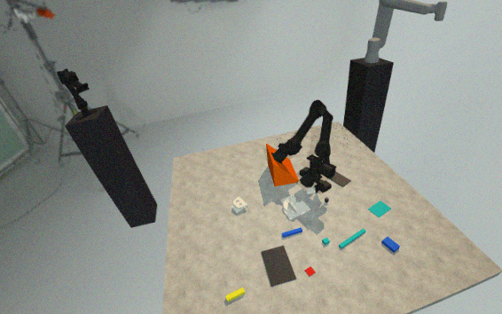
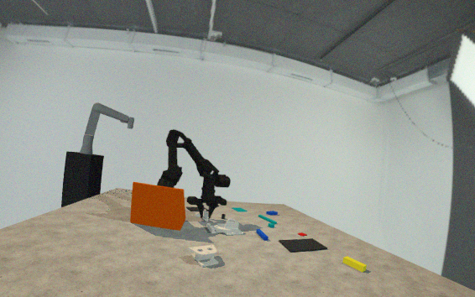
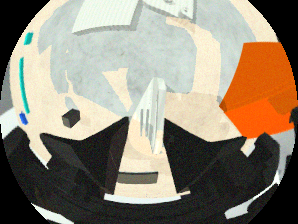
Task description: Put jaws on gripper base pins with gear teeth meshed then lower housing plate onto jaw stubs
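Observation:
My gripper is shut on a pale, ribbed jaw, which stands upright between the fingertips. The fingers hide part of it. The pale gripper base lies close by, partly in the arm's shadow. A raised, curved pale part shows on it; I cannot tell whether it is the other jaw. The pins and gear teeth are too small to make out. The housing plate, with two dark holes, is apart from the base.
An orange wedge block stands beside the arm. A small dark block is near the gripper. Blue, teal, red and yellow pieces and a dark mat lie farther off.

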